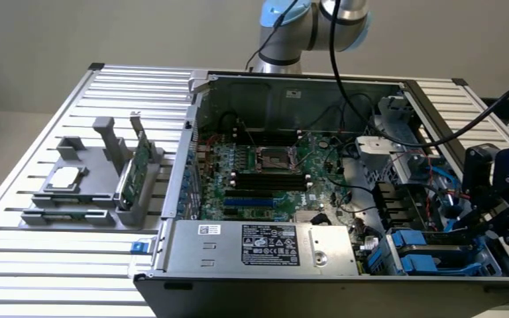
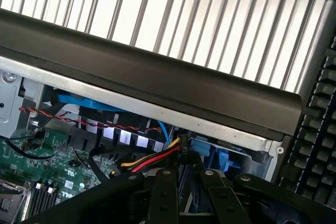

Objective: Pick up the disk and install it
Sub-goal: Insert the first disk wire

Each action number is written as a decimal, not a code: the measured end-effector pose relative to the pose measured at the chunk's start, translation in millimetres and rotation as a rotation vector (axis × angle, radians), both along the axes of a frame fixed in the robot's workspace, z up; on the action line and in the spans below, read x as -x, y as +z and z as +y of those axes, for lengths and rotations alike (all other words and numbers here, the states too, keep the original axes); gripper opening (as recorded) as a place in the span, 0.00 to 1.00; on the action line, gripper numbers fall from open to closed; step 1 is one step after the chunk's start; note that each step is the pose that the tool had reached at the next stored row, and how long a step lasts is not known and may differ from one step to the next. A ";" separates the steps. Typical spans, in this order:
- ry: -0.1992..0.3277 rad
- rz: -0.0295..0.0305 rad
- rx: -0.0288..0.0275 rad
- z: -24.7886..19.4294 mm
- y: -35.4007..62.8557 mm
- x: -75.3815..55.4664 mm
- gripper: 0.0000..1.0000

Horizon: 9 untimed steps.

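Disk [image 1: 423, 262] at eight o'clock from tool [image 1: 493, 212] in exterior view, close by, long side nine to three; cannot tell tool's grip.

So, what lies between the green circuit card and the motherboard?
In the exterior view, the computer case's upright side wall stands between the green circuit card and the motherboard.

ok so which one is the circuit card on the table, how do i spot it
Find the open computer case, then look to the exterior view's left, where a grey plastic holder sits on the slatted metal table. The green circuit card stands on edge at the holder's side nearest the case; the small square silver chip beside it lies flat.
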<state>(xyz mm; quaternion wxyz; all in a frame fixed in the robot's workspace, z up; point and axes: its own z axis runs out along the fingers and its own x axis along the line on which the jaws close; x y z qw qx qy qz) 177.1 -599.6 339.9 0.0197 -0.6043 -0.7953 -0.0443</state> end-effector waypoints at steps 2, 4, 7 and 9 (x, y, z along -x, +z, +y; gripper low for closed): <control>0.000 0.0000 0.0000 0.0 0.0 0.0 0.23; 0.000 0.0000 0.0000 -0.1 0.0 -0.1 0.23; 0.000 0.0000 0.0000 0.0 -0.1 -0.1 0.23; 0.000 0.0000 0.0000 -0.1 0.0 -0.1 0.23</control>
